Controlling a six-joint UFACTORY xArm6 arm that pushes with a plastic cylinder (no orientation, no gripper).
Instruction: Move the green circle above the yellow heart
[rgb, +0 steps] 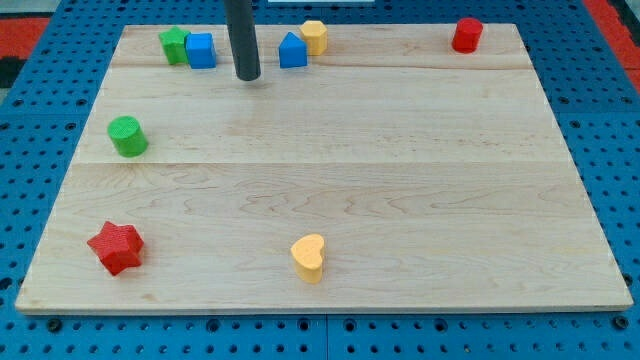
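the yellow heart (309, 257) sits lowest in the frame, at bottom centre of the wooden worktop (400, 150), with a red star (116, 247) at lower left. the green circle (127, 136) rests at middle left, well apart from the heart. it looks light, rigid and free-sliding, likely to veer off if nudged off-centre. there is no claw, only my tip (248, 76), at upper centre between two blue blocks. i'd press on the circle's left flank.

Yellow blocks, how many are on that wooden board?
2. A yellow heart sits near the view's bottom edge, about the middle. Another yellow block sits at the view's top, beside a blue block. None seems hidden.
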